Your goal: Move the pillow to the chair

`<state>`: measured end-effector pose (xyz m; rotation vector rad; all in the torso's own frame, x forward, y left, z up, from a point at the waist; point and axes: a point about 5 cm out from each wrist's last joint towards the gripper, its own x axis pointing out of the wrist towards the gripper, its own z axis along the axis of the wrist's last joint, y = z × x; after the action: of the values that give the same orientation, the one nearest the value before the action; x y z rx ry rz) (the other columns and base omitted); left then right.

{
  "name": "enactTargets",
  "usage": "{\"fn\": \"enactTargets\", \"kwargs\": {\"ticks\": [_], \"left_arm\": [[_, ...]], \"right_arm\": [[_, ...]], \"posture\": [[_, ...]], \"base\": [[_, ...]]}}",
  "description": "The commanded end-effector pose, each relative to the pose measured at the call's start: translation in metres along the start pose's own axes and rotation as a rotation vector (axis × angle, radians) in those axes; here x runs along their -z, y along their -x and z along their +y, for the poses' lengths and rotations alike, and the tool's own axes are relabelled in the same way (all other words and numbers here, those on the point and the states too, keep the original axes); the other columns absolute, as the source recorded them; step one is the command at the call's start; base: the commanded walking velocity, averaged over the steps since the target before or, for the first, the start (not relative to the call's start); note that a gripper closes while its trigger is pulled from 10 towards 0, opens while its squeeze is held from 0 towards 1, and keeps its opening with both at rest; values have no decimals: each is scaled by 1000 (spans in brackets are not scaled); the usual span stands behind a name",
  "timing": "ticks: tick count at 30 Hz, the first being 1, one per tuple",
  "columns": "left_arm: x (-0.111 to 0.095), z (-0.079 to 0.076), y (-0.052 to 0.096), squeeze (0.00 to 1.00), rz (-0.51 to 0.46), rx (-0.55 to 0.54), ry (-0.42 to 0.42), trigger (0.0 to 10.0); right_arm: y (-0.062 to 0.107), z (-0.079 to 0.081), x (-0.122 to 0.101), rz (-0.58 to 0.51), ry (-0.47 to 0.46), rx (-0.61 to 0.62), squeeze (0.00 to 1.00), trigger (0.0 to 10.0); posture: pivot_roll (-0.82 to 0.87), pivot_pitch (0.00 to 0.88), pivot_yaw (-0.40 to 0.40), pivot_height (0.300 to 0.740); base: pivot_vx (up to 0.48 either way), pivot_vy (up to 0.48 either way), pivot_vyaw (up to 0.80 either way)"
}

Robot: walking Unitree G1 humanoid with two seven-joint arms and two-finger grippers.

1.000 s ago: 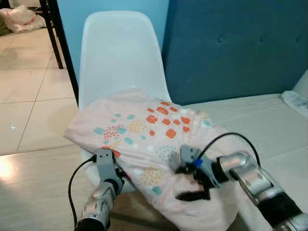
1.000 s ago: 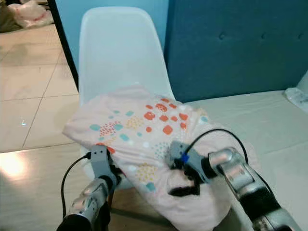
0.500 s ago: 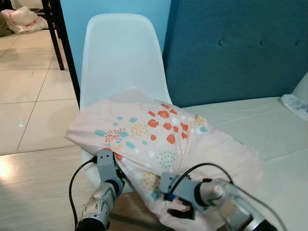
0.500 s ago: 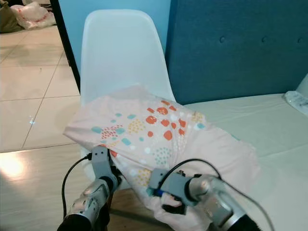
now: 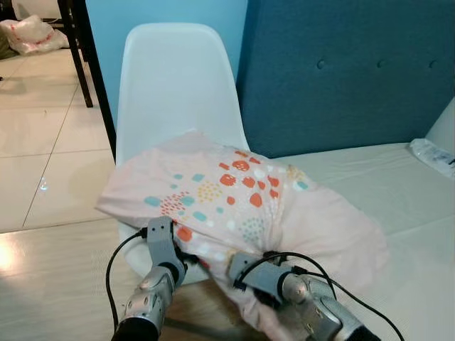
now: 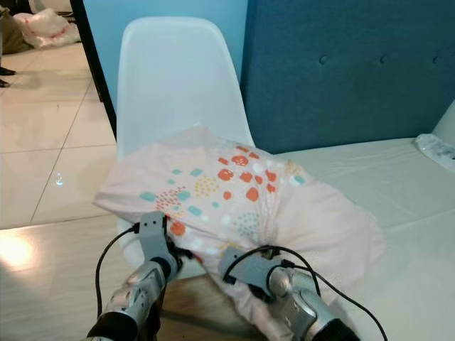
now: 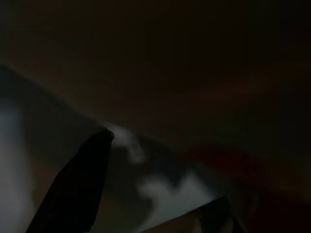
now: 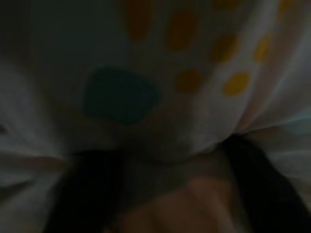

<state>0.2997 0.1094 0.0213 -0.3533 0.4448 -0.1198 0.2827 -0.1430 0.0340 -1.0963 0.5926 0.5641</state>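
pale pink fabric with teal, orange and yellow spots covers the pillow (image 5: 242, 206), which lies partly on the seat of the white plastic chair (image 5: 174, 85) and partly across onto the cream mattress (image 5: 398, 185) beside it, so it bridges the 2. the chair stands against a light blue wall (image 5: 163, 11), next to the dark blue tufted headboard (image 5: 348, 71).

the left gripper (image 5: 178, 252) is pushed in under the pillow's near edge at the chair's front; its fingers are hidden in the head views, and the left wrist view is too dark to show how they stand, so i cannot tell if it is gripping. the right gripper (image 5: 259, 295) is pressed into the top of the pillow's near part; in the right wrist view its 2 fingers (image 8: 82, 189) stand apart with spotted cloth bunched between them, though whether they pinch it cannot be told.

a dark table leg (image 5: 78, 50) and a plastic bag (image 5: 32, 32) sit on the tiled floor (image 5: 35, 142) beyond.
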Motion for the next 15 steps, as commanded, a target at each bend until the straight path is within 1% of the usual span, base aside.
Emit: {"fn": "enactTargets", "kwargs": {"ticks": [1, 5, 6, 10, 13, 14, 15], "left_arm": [[-3, -4, -1, 0, -15, 13, 7, 10000], [-2, -4, -1, 0, -16, 12, 6, 10000], [-2, -4, -1, 0, -16, 12, 6, 10000], [-3, -4, -2, 0, -20, 11, 8, 10000], [-4, -4, -2, 0, -21, 12, 9, 10000], [-4, -4, -2, 0, -21, 12, 9, 10000], [-4, -4, -2, 0, -21, 12, 10, 10000]], "right_arm": [[0, -14, 20, 80, -15, 77, 0, 0], [-2, -27, 26, 82, -11, 167, 0, 0], [-2, -27, 26, 82, -11, 167, 0, 0], [-5, -45, 29, 67, -18, 285, 0, 0], [-5, -58, 30, 59, -25, 353, 0, 0], [-5, -58, 30, 59, -25, 353, 0, 0], [-4, -62, 31, 57, -31, 373, 0, 0]], "posture": [[49, 59, -78, 493], [50, 58, -77, 493], [50, 58, -77, 493], [53, 59, -77, 493], [54, 59, -75, 493], [54, 59, -75, 493], [54, 59, -75, 493]], "base": [[0, 0, 0], [0, 0, 0], [0, 0, 0], [0, 0, 0], [0, 0, 0], [0, 0, 0], [0, 0, 0]]}}
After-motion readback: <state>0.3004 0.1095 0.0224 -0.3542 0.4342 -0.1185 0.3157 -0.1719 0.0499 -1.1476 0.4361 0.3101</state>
